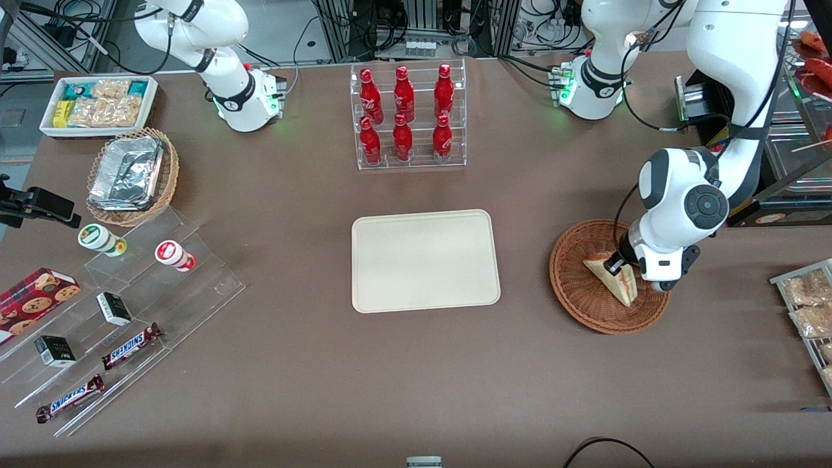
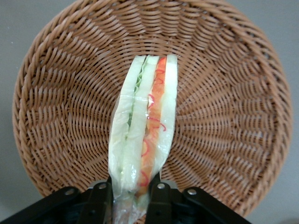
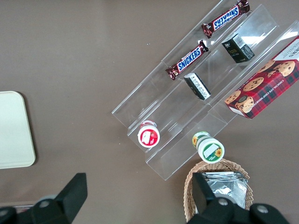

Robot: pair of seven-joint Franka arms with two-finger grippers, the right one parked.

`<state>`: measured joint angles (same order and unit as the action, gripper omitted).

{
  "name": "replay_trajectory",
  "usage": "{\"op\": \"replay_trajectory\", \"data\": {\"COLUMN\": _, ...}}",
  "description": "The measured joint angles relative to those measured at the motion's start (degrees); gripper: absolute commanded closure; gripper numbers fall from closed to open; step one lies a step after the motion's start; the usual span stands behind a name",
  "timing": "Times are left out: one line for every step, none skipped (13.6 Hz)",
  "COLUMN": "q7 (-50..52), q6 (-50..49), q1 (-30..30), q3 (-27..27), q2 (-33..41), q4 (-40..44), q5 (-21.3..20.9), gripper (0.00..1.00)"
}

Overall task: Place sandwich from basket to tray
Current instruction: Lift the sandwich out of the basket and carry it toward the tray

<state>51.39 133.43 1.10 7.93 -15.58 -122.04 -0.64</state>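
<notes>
A: Status?

B: My hand (image 2: pixel 131 193) is clamped on the sandwich (image 2: pixel 142 135), pinching one end of the wedge. Sandwich sits in the basket (image 1: pixel 575 286), beside the tray.

A: Risks?

B: Grip looks narrow, on wrapper and soft bread. Wedge could pivot or slip out on the lift; squeezing harder may crush it. It could also snag the wicker rim on the way out. Tray (image 1: pixel 426 260) is close by, so there's a short carry to hold through.
</notes>
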Motion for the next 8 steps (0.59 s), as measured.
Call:
{"op": "replay_trajectory", "data": {"q7": 0.0, "q6": -3.9, "q1": -0.1, "q3": 0.3, "q2": 0.2, "q4": 2.6, "q5": -0.1, "gripper": 1.00}}
{"op": "replay_trajectory", "data": {"q7": -0.2, "q6": -8.0, "q1": -0.3, "q3": 0.7, "q2": 0.4, "q4": 5.6, "q5": -0.1, "gripper": 1.00}}
{"op": "replay_trajectory", "data": {"q7": -0.6, "q6": -11.7, "q1": -1.0, "q3": 1.0, "q2": 0.5, "q4": 8.8, "q5": -0.2, "gripper": 1.00}}
{"op": "replay_trajectory", "data": {"q7": -0.7, "q6": -14.5, "q1": -2.1, "q3": 1.2, "q2": 0.5, "q4": 11.7, "q5": -0.2, "gripper": 1.00}}
{"op": "replay_trajectory", "data": {"q7": -0.7, "q6": -16.3, "q1": -3.4, "q3": 1.3, "q2": 0.2, "q4": 14.2, "q5": -0.2, "gripper": 1.00}}
{"op": "replay_trajectory", "data": {"q7": -0.7, "q6": -17.5, "q1": -4.9, "q3": 1.3, "q2": -0.4, "q4": 16.3, "q5": -0.2, "gripper": 1.00}}
{"op": "replay_trajectory", "data": {"q7": -0.7, "q6": -18.3, "q1": -6.5, "q3": 1.4, "q2": -1.2, "q4": 18.1, "q5": -0.2, "gripper": 1.00}}
{"op": "replay_trajectory", "data": {"q7": -0.7, "q6": -18.6, "q1": -8.3, "q3": 1.4, "q2": -2.2, "q4": 19.4, "q5": -0.2, "gripper": 1.00}}
